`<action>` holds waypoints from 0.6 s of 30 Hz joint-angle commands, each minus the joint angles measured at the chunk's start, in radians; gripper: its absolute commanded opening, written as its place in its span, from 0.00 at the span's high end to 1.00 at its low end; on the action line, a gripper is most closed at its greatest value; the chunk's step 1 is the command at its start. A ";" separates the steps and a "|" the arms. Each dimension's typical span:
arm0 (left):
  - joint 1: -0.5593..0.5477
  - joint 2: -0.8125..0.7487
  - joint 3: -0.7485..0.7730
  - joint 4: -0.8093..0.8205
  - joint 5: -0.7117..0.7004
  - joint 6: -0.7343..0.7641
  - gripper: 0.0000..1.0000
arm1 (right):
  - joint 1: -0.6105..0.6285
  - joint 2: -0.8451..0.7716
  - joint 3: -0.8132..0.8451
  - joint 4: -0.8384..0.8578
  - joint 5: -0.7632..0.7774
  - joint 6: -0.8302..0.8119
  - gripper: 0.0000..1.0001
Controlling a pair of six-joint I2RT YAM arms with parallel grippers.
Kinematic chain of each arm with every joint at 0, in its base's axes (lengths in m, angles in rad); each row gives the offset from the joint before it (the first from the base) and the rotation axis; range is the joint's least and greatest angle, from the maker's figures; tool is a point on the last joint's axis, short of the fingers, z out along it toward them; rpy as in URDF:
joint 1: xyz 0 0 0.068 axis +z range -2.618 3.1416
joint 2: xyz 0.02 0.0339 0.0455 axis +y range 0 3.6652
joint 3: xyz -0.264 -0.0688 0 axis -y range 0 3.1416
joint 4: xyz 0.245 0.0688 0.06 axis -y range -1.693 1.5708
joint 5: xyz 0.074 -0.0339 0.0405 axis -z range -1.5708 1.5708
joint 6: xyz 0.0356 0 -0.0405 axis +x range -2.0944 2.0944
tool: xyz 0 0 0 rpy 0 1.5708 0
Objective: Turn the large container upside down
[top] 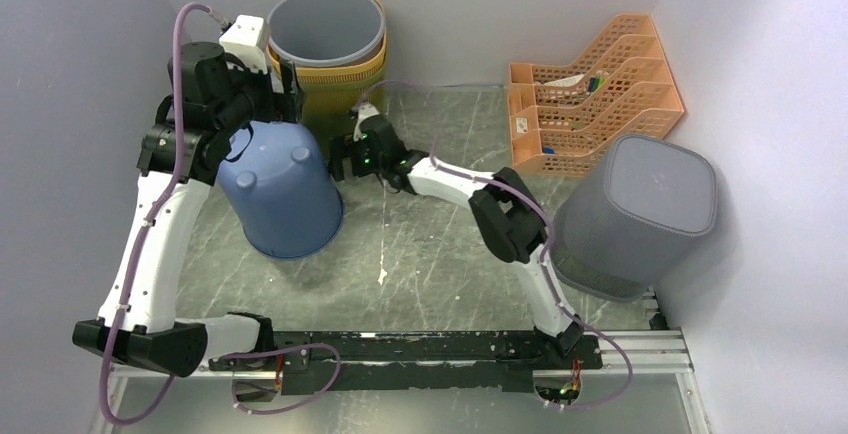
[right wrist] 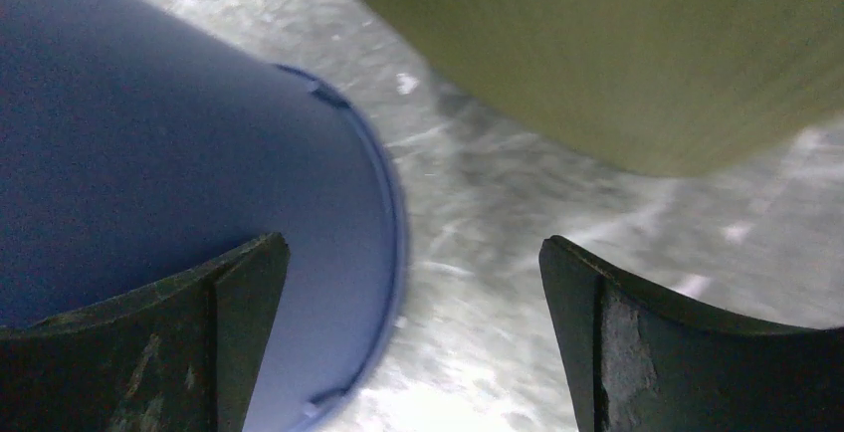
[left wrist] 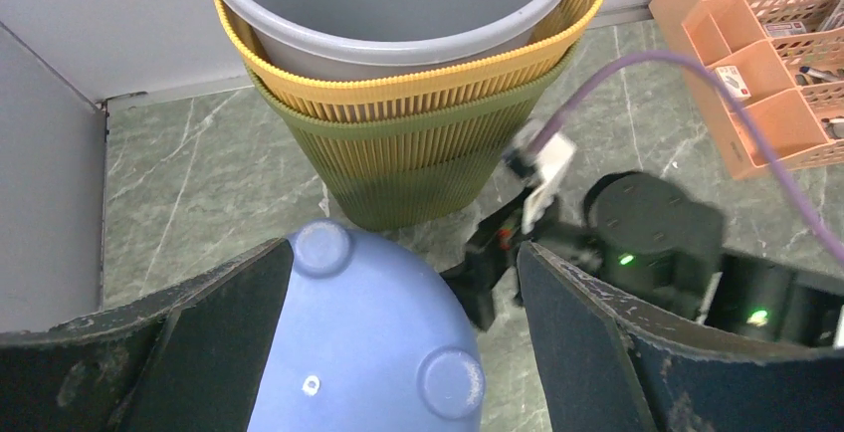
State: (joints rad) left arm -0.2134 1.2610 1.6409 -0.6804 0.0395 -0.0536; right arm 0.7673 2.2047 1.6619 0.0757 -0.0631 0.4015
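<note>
The large blue container [top: 282, 194] stands mouth down on the table with its round-footed base facing up. It also shows in the left wrist view [left wrist: 368, 352] and the right wrist view [right wrist: 149, 153]. My left gripper [top: 283, 104] is open just above the far edge of its base, and in its own view [left wrist: 403, 347] the fingers straddle the base without closing on it. My right gripper [top: 340, 159] is open and empty, low beside the container's right rim. In its own view [right wrist: 413, 342] the left finger is over the blue wall.
A stack of grey, yellow and olive bins [top: 330, 44] stands right behind the blue container, close to both grippers [left wrist: 398, 74]. A grey bin [top: 640, 214] sits base up at the right. Orange file trays [top: 590, 94] stand at the back right.
</note>
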 commanded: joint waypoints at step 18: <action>-0.007 -0.075 -0.039 0.019 0.040 0.004 0.04 | 0.318 0.317 0.474 -0.088 -0.089 0.085 0.00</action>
State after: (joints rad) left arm -0.2142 1.1995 1.6169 -0.6811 0.0628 -0.0521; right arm 1.0431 2.4866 2.0861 0.0067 -0.0998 0.4614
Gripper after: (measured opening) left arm 0.956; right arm 0.999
